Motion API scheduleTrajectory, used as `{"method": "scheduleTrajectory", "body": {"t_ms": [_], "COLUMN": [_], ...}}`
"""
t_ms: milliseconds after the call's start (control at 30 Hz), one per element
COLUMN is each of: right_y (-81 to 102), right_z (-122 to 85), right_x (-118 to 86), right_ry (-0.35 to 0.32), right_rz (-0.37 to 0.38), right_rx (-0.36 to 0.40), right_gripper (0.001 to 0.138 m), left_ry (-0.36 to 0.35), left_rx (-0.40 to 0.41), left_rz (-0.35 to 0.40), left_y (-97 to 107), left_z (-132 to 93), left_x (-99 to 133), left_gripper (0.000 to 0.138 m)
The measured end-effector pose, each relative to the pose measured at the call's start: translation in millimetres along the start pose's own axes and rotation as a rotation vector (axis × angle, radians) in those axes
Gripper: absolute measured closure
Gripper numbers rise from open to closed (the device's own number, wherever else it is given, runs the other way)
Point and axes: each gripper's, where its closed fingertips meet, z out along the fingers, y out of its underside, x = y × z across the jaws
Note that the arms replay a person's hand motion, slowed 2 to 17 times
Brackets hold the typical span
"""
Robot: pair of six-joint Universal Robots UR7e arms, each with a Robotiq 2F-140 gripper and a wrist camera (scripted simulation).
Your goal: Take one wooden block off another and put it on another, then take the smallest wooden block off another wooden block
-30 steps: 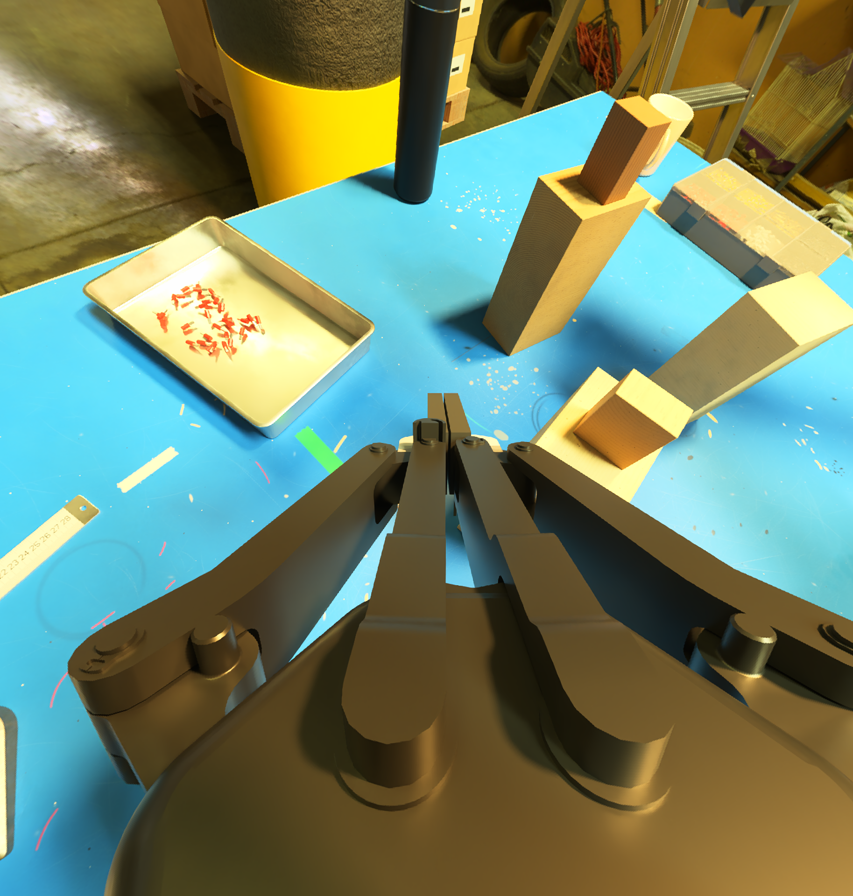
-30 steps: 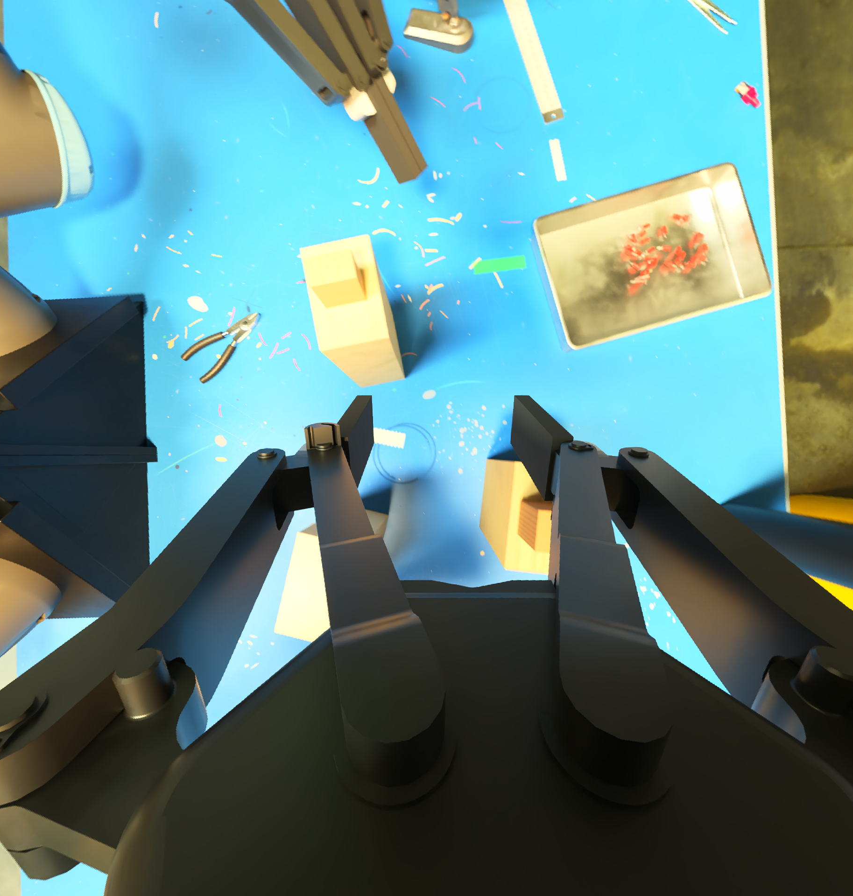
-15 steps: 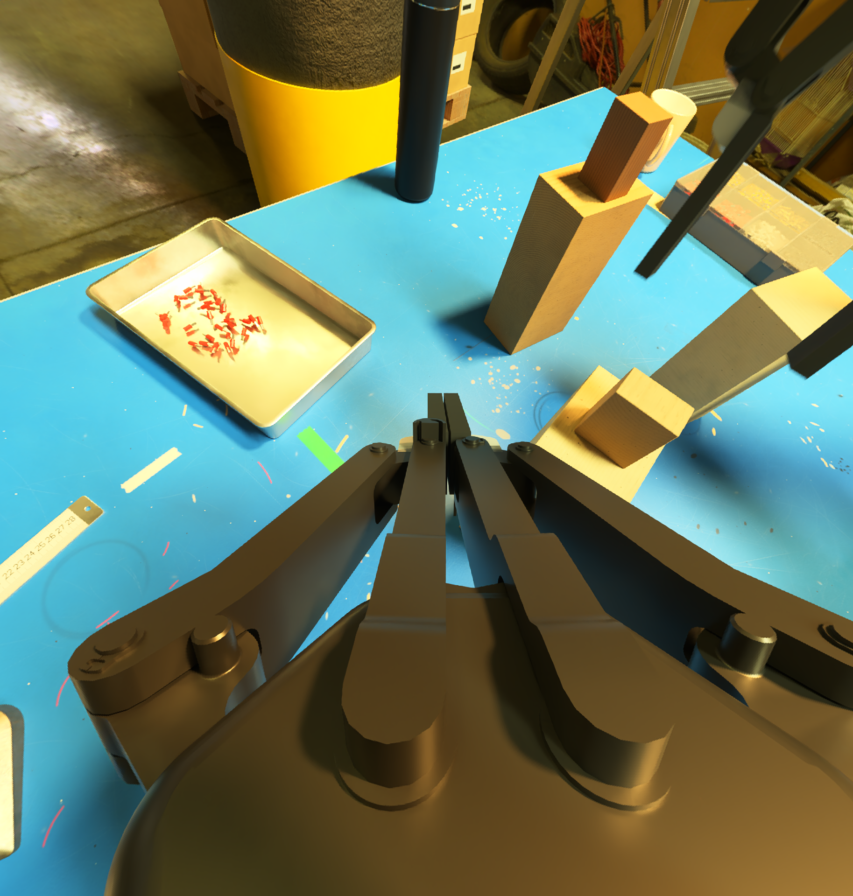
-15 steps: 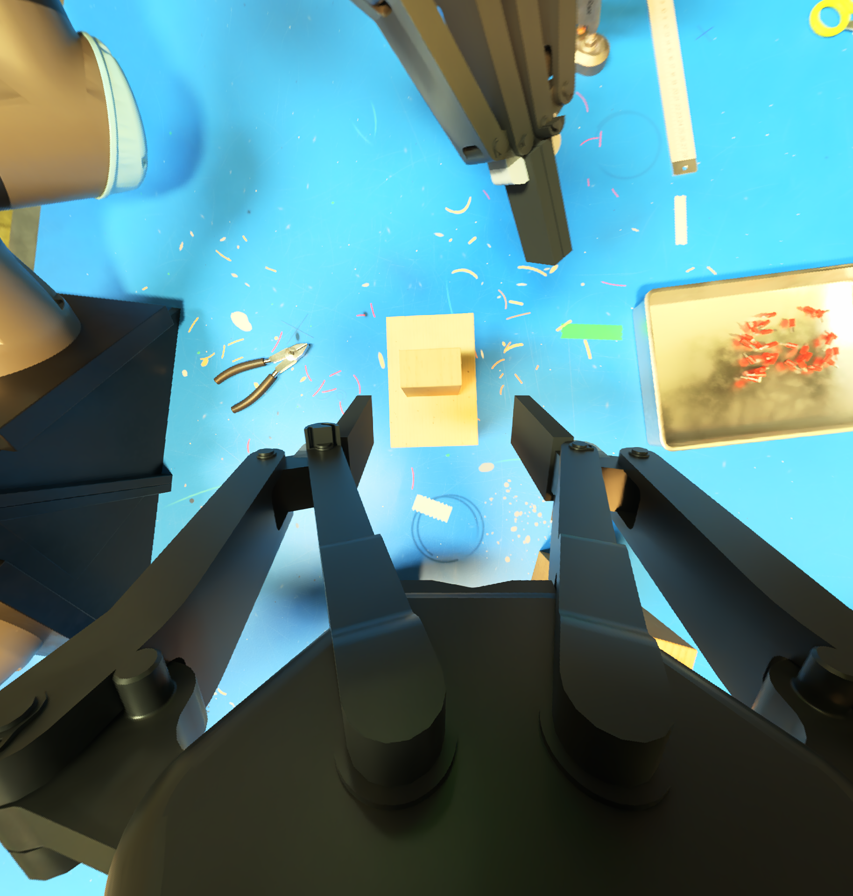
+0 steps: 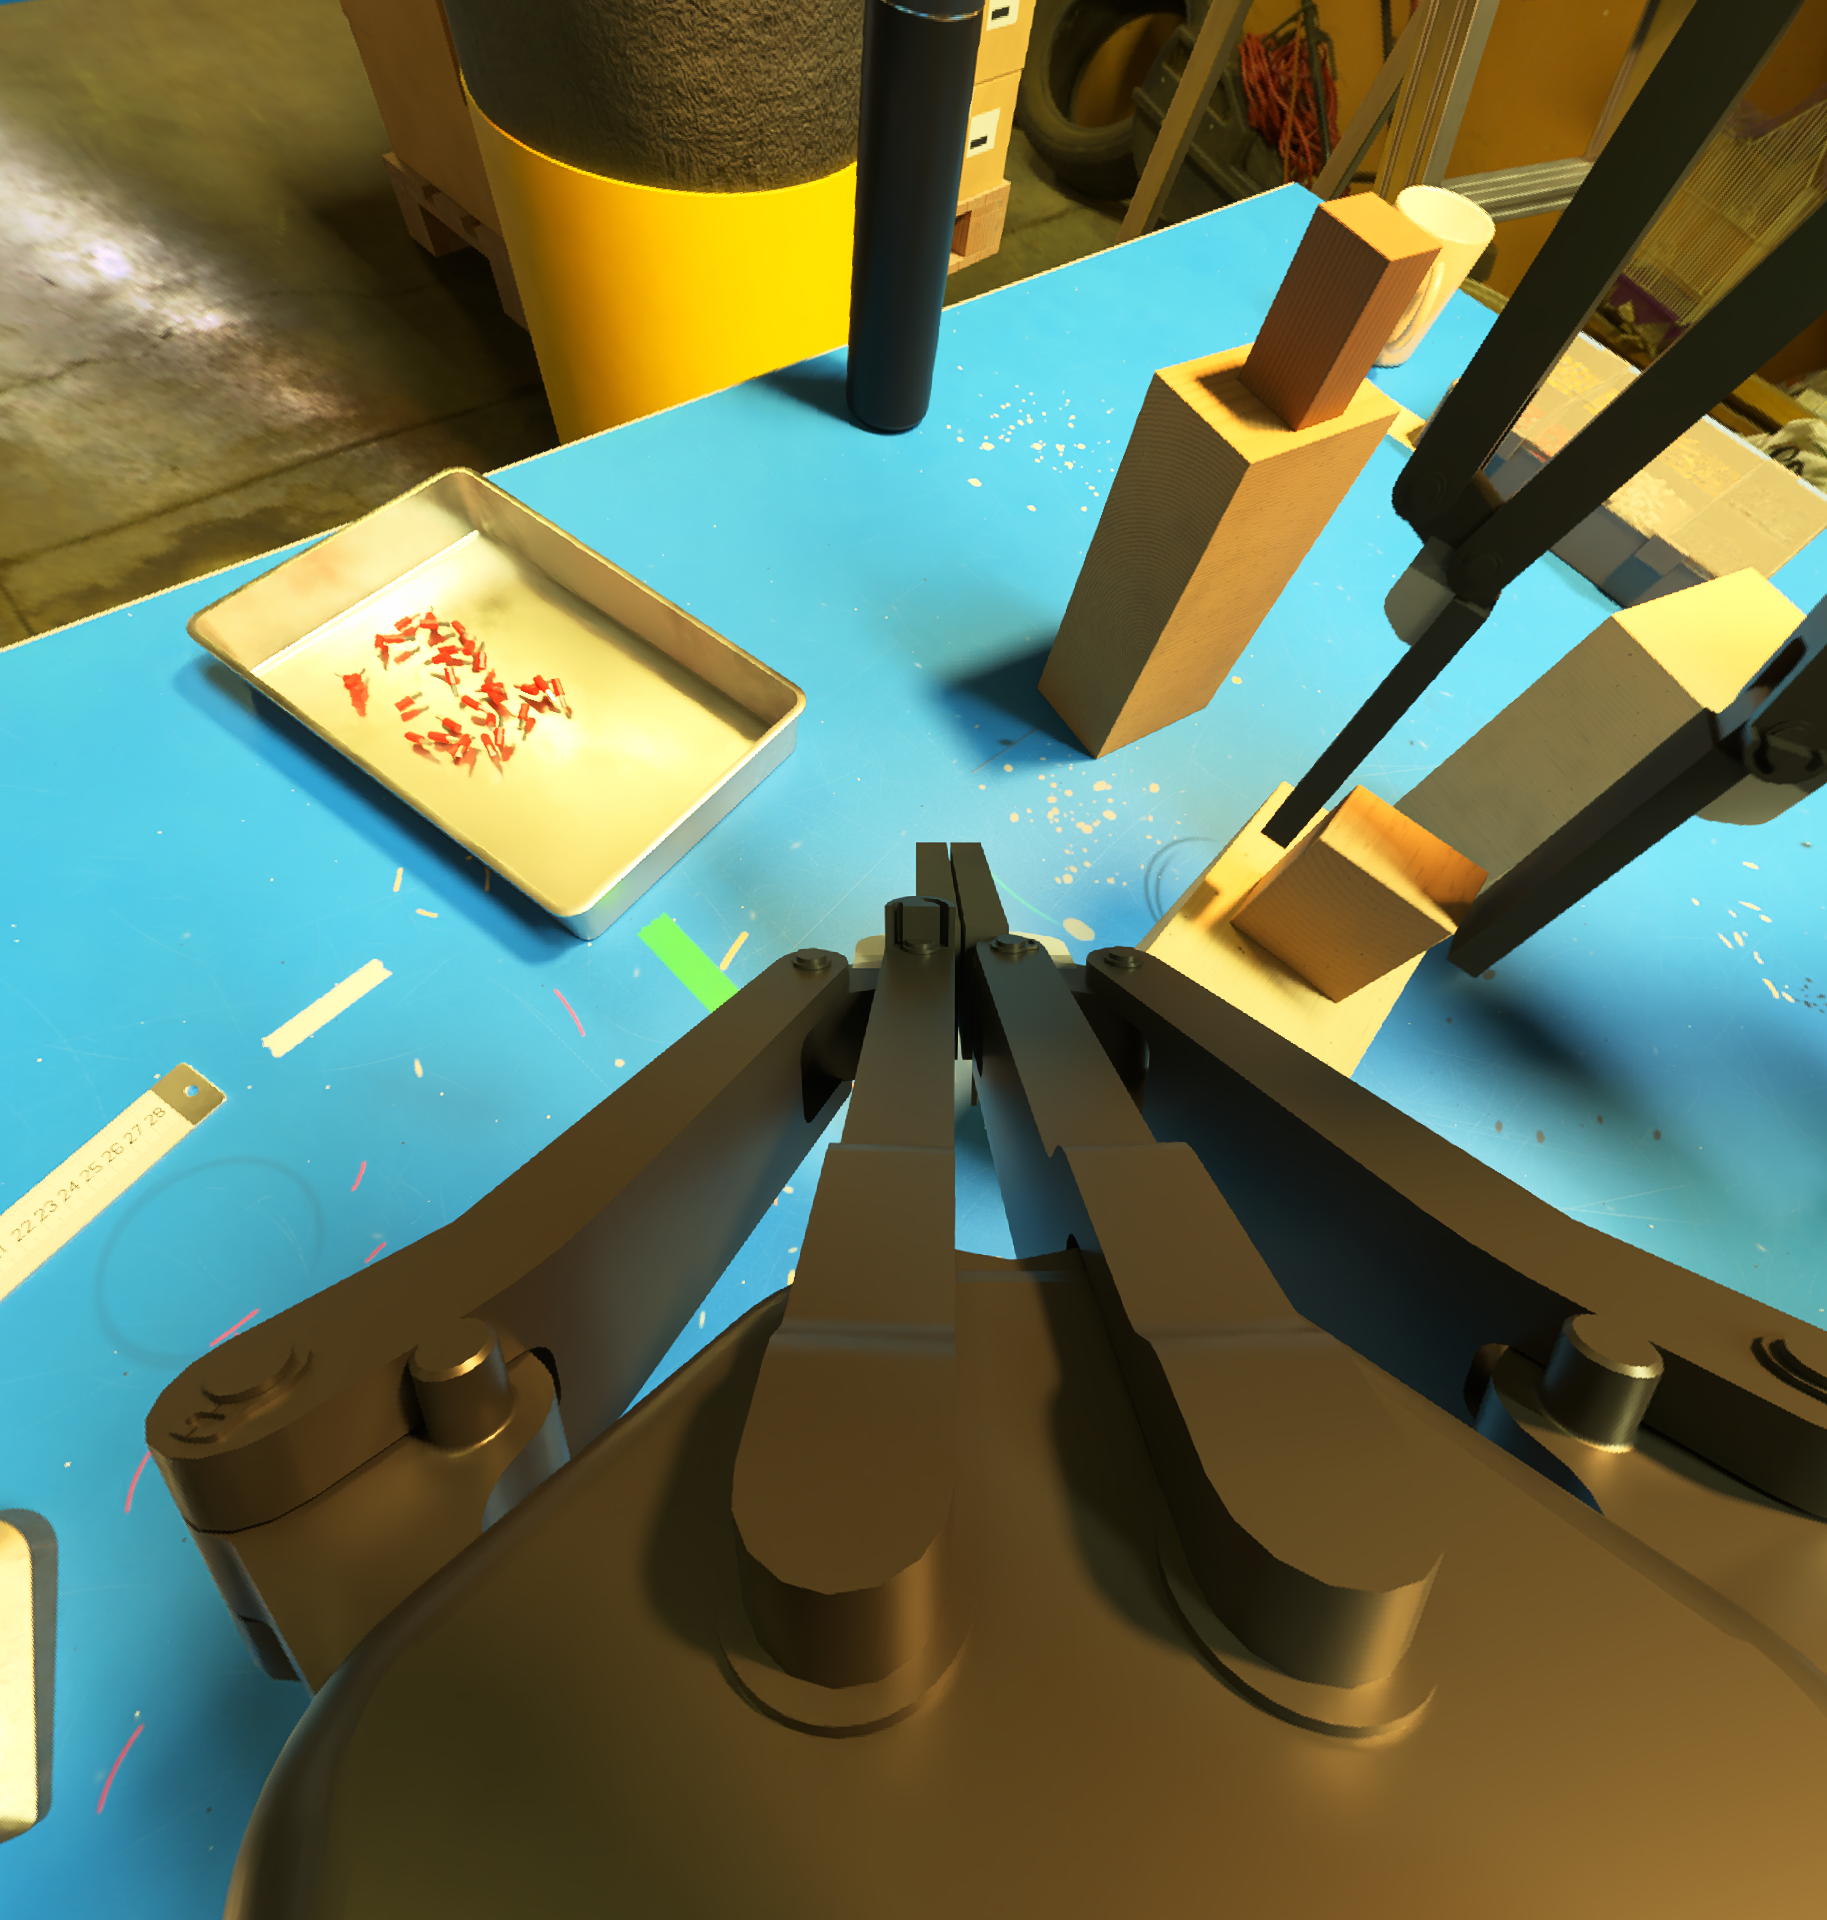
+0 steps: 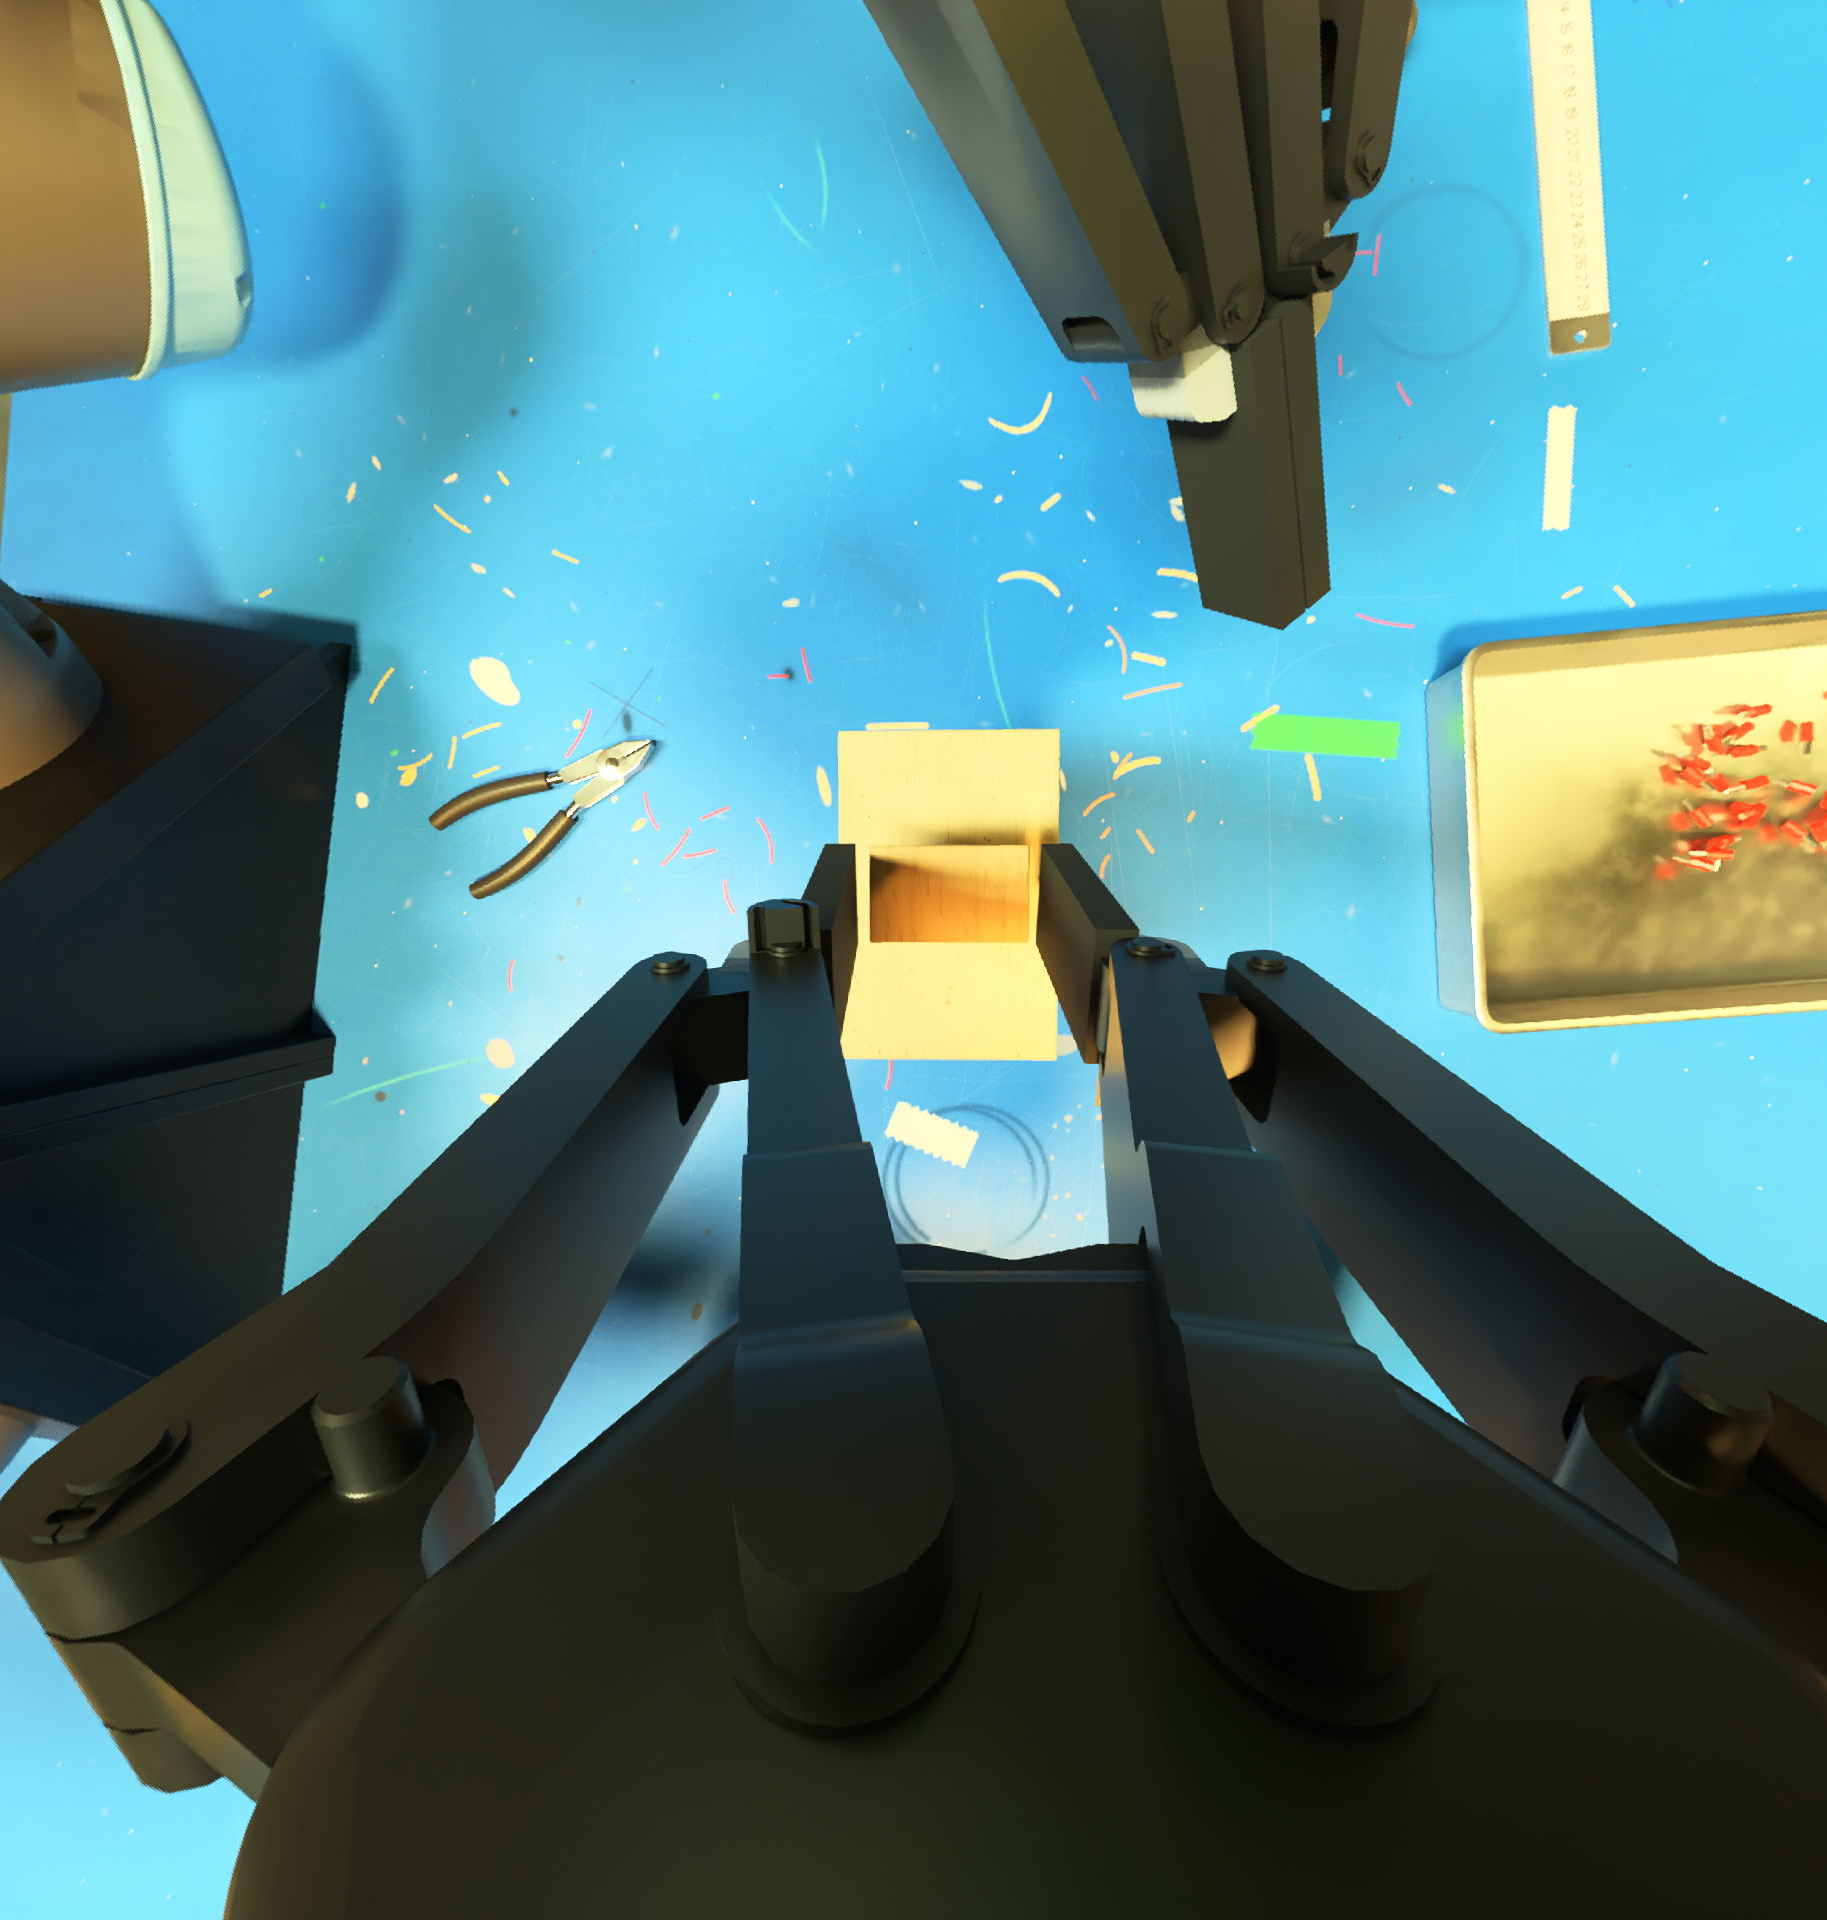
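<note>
Right gripper (image 6: pixel 948 904): I am straddling the small block (image 6: pixel 948 891), fingers spread, one on each side, not yet clamping.
Block: sitting on the flat pale block (image 6: pixel 945 1003), directly between my fingertips.
Left gripper (image 5: pixel 953 871): clenched empty, idling farther off.

Right gripper (image 5: pixel 1376 894) astride small block (image 5: pixel 1350 894)

Centre frame, the right gripper (image 6: pixel 947 894) straddles the small block (image 6: pixel 948 896); pliers (image 6: pixel 542 810) left, tray (image 6: pixel 1465 831) right, left gripper (image 6: pixel 1264 540) above hem the approach.
</note>
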Motion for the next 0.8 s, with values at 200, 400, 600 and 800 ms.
{"method": "scheduleTrajectory", "body": {"t_ms": [200,400,600,800], "right_y": [-6.5,-5.0,12.4,57.8], "right_z": [3.6,-10.6,-54.3,-111.5], "right_x": [-1.6,-1.0,15.6,49.2], "right_ry": [-0.016,-0.028,0.001,0.091], "right_rz": [-0.008,-0.004,0.039,0.117], "right_rx": [0.035,0.088,0.171,0.202], "right_gripper": [0.099,0.099,0.099,0.099], "left_ry": [0.002,0.002,0.004,0.007], "left_rx": [0.001,0.001,0.001,0.003], "left_rz": [-0.002,-0.002,-0.004,-0.007], "left_y": [-0.1,0.0,-0.1,-0.3], "left_z": [-0.1,-0.2,-0.3,-0.4], "left_x": [0.1,0.1,0.0,0.0], "left_gripper": [0.138,0.137,0.138,0.138]}}
